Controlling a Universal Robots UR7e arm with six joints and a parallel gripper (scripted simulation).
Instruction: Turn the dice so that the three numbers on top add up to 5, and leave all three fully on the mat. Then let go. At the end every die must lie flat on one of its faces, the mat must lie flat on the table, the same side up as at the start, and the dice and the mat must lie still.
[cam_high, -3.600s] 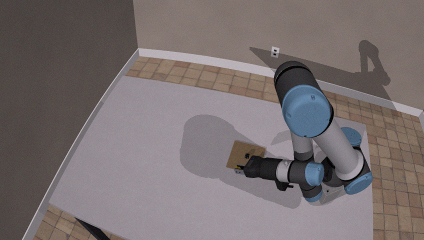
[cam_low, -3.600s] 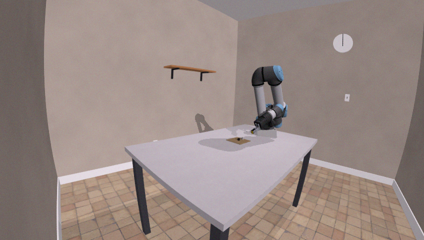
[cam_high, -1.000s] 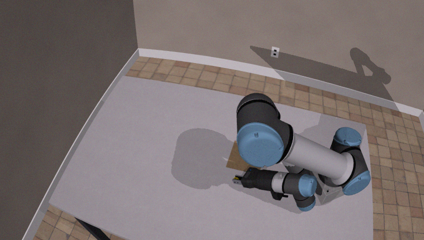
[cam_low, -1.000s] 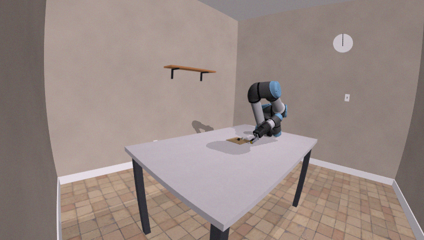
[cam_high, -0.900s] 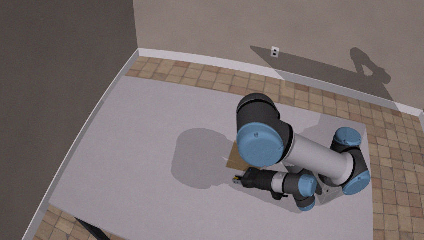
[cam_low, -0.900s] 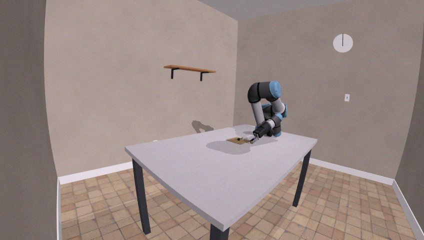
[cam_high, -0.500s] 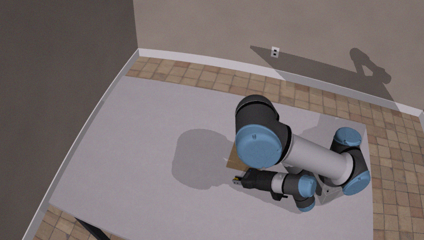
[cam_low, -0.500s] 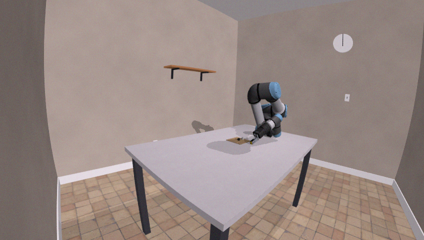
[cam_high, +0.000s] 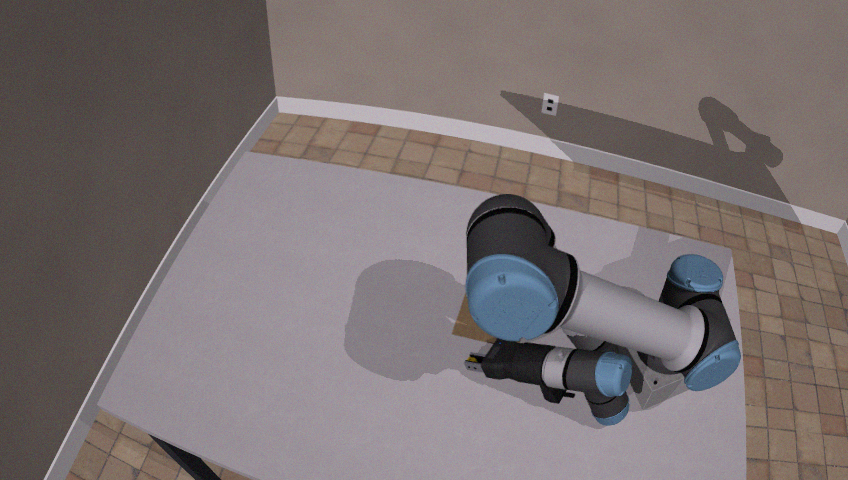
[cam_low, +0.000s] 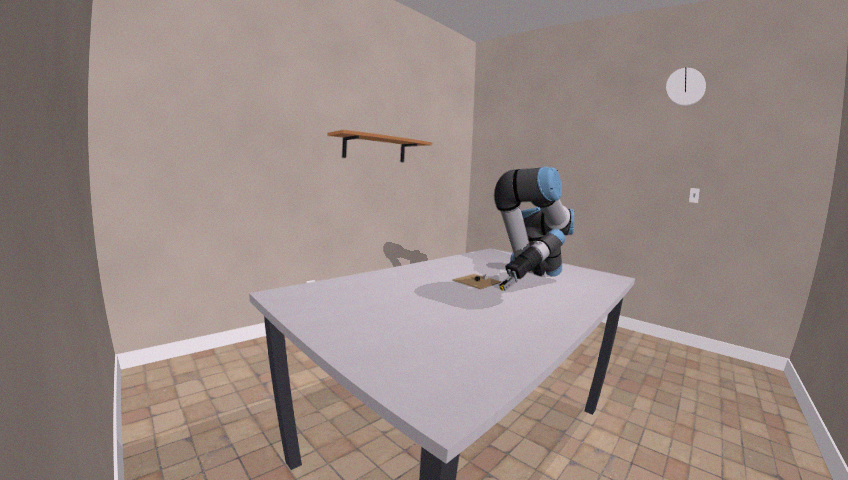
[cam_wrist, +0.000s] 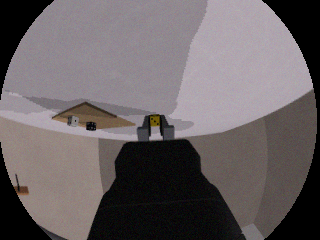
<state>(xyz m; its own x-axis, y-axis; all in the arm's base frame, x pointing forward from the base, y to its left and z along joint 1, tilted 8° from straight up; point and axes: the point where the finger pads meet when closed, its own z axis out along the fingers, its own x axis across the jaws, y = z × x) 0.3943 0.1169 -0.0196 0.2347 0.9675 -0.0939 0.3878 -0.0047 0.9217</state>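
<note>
My gripper (cam_wrist: 154, 121) is shut on a small yellow die (cam_wrist: 155, 120), held between the fingertips low over the table, just beside the brown mat. The die also shows yellow at the fingertips in the overhead view (cam_high: 473, 360) and in the side view (cam_low: 504, 286). The brown mat (cam_wrist: 94, 116) lies flat on the table; in the overhead view (cam_high: 470, 324) the arm hides most of it. On the mat stand a white die (cam_wrist: 74, 122) and a dark die (cam_wrist: 91, 124), close together. Their top numbers are too small to read.
The arm's elbow and forearm (cam_high: 595, 303) hang over the mat. The robot base (cam_high: 654, 386) stands at the table's right edge. A wall shelf (cam_low: 379, 138) is far behind.
</note>
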